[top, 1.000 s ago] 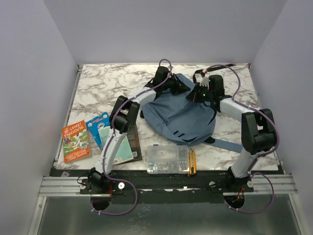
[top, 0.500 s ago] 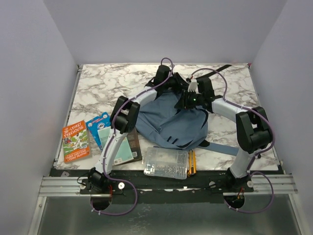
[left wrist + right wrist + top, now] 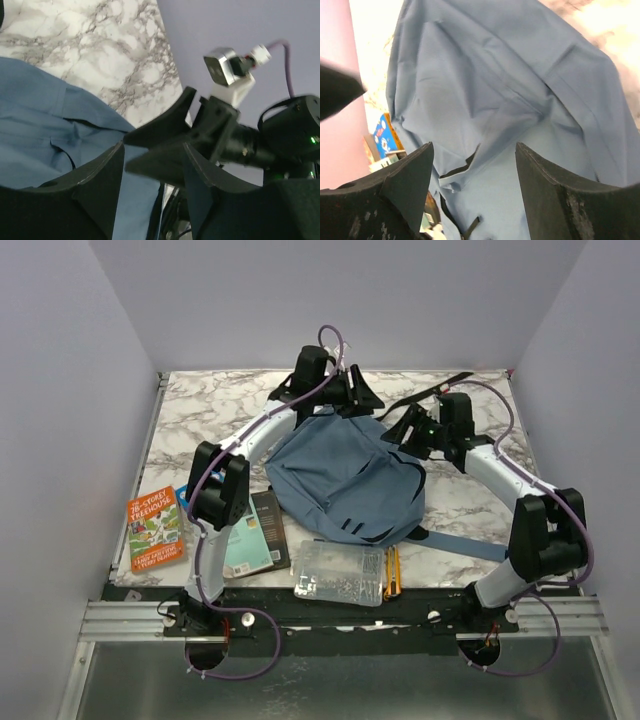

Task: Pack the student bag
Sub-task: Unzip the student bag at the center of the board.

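Note:
The student bag [image 3: 345, 480], a big blue-grey backpack, lies flat in the middle of the marble table [image 3: 200, 410], its front pocket facing up. My left gripper [image 3: 365, 400] hovers over the bag's far edge, and in the left wrist view it [image 3: 153, 146] is open with nothing between its fingers. My right gripper [image 3: 405, 430] stands just right of it, at the bag's far right corner. Seen from the right wrist, this gripper [image 3: 473, 146] is open above the blue fabric [image 3: 510, 90] and holds nothing. The two grippers' tips are close together.
An orange book [image 3: 154, 530] and a dark book [image 3: 255, 540] lie at the front left. A clear plastic box [image 3: 342, 572] and a yellow-black tool [image 3: 393, 572] sit at the front edge. A black strap [image 3: 440, 388] trails behind the bag and blue-grey webbing [image 3: 470, 543] runs out to the right.
Both grippers were shut at the bag's top and have opened and let go. The bag slid toward the front left and now lies flat. The left arm swung left, the right arm right.

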Robot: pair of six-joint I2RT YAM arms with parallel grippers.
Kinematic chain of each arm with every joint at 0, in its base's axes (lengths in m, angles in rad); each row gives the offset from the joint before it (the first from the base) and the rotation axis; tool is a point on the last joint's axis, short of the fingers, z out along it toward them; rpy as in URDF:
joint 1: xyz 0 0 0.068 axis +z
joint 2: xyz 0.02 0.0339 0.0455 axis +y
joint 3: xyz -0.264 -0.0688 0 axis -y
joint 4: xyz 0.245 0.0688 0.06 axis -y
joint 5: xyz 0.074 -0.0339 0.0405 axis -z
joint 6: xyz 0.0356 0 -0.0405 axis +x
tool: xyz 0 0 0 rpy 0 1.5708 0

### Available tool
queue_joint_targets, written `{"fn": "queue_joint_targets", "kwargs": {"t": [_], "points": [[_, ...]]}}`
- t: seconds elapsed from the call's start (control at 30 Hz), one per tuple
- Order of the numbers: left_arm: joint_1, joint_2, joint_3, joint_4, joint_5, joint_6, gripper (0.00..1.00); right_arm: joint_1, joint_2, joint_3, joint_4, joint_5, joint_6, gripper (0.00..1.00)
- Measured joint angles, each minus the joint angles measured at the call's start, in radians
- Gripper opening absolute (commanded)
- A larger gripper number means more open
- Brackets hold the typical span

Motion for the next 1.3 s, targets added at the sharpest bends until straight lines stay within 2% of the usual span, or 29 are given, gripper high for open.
{"fn": "queue_joint_targets", "kwargs": {"t": [0.17,0.47,0.53,0.73,1.03,1.3], "points": [[-0.032,-0.029,-0.021,-0.142,-0.007,0.151,0.36,-0.051,0.071,-0.071,0.051,-0.07,0.164,0.64],[-0.064,-0.028,-0.139,-0.285,-0.006,0.236,0.31,-0.044,0.209,-0.123,0.217,-0.213,0.333,0.66],[-0.063,-0.028,-0.147,-0.288,-0.006,0.242,0.32,-0.044,0.219,-0.123,0.238,-0.224,0.348,0.66],[-0.062,-0.028,-0.212,-0.302,-0.027,0.249,0.45,-0.044,0.222,-0.123,0.266,-0.23,0.359,0.66],[-0.063,-0.033,-0.257,-0.313,-0.073,0.233,0.47,-0.044,0.223,-0.123,0.268,-0.232,0.359,0.66],[-0.078,-0.017,-0.235,-0.274,-0.022,0.174,0.27,-0.044,0.223,-0.123,0.269,-0.232,0.359,0.65]]}}
